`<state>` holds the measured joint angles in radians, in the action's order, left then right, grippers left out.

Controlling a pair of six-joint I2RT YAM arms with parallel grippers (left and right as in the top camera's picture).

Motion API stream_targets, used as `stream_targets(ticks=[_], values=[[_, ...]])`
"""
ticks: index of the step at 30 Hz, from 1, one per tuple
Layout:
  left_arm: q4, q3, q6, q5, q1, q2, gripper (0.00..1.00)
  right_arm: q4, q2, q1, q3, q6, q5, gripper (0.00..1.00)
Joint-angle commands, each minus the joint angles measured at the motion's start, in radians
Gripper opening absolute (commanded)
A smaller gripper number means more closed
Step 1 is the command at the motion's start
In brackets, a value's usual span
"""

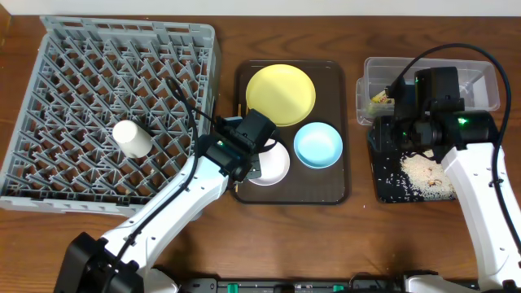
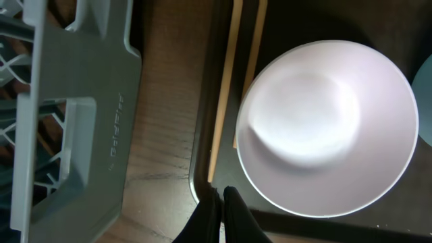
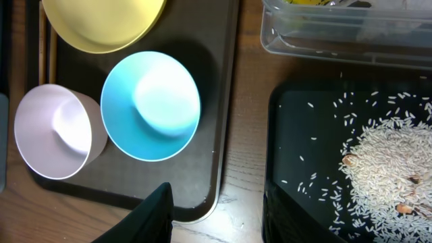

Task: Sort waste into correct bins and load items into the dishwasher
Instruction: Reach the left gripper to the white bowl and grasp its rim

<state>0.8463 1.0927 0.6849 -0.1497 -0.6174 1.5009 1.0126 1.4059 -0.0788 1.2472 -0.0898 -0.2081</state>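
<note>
On the brown serving tray (image 1: 338,122) sit the yellow plate (image 1: 281,94), the light blue bowl (image 1: 317,144) and the whitish-pink bowl (image 1: 275,169). The chopsticks (image 2: 226,88) lie along the tray's left edge beside the pink bowl (image 2: 327,125). My left gripper (image 2: 223,202) is shut, with its tips just short of the chopsticks' near end. The white cup (image 1: 130,138) lies in the grey dish rack (image 1: 114,49). My right gripper (image 3: 216,216) is open and empty over the gap between the serving tray and the black tray (image 3: 297,135). Rice (image 3: 391,169) lies in the black tray. The napkin is not clearly visible.
The clear container (image 1: 431,77) stands behind the black tray (image 1: 391,183) and holds an orange-yellow wrapper (image 1: 378,99). The rack's wall (image 2: 74,115) is close to the left of my left gripper. Bare wooden table runs along the front.
</note>
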Motion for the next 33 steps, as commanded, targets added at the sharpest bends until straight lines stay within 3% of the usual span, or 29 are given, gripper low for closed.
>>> stream_targets(ticks=[1, 2, 3, 4, 6, 9, 11, 13, 15, 19, 21, 29, 33], values=[[0.005, 0.011, 0.020, -0.026, 0.001, 0.000, 0.06, 0.002, -0.003, 0.010, 0.001, -0.011, 0.005, 0.41], [0.005, 0.011, 0.019, -0.026, 0.001, 0.000, 0.12, 0.002, -0.003, 0.010, 0.001, -0.011, 0.006, 0.41], [-0.002, 0.011, 0.011, -0.027, 0.001, 0.000, 0.72, 0.002, -0.003, 0.010, 0.001, -0.011, 0.005, 0.41], [-0.018, 0.011, -0.003, -0.027, 0.001, 0.000, 0.86, 0.002, -0.003, 0.010, 0.001, -0.011, 0.005, 0.41], [-0.051, 0.011, -0.003, -0.026, 0.002, -0.001, 0.87, 0.002, -0.003, 0.010, 0.001, -0.011, 0.005, 0.41], [-0.062, 0.011, -0.011, -0.016, 0.000, -0.001, 0.73, 0.006, -0.003, 0.010, 0.001, -0.011, 0.006, 0.41], [-0.062, 0.011, -0.011, -0.008, -0.003, -0.001, 0.70, 0.009, -0.003, 0.010, 0.001, -0.010, 0.006, 0.41], [-0.068, 0.011, -0.013, 0.011, -0.024, -0.001, 0.56, 0.009, -0.003, 0.010, 0.001, -0.010, 0.006, 0.41], [-0.094, 0.011, -0.083, 0.011, -0.048, -0.001, 0.55, 0.009, -0.003, 0.010, 0.001, -0.010, 0.006, 0.41], [-0.183, 0.011, -0.475, 0.010, -0.154, -0.001, 0.58, 0.008, -0.003, 0.010, 0.001, -0.010, 0.006, 0.41], [-0.205, 0.011, -0.562, 0.010, -0.194, -0.001, 0.60, 0.008, -0.003, 0.010, 0.001, -0.010, 0.006, 0.41], [-0.229, 0.011, -0.561, 0.016, -0.232, 0.043, 0.60, 0.004, -0.003, 0.010, 0.001, -0.010, 0.005, 0.41], [-0.256, 0.011, -0.557, 0.095, -0.232, 0.136, 0.60, 0.002, -0.003, 0.010, 0.001, -0.010, 0.005, 0.41]])
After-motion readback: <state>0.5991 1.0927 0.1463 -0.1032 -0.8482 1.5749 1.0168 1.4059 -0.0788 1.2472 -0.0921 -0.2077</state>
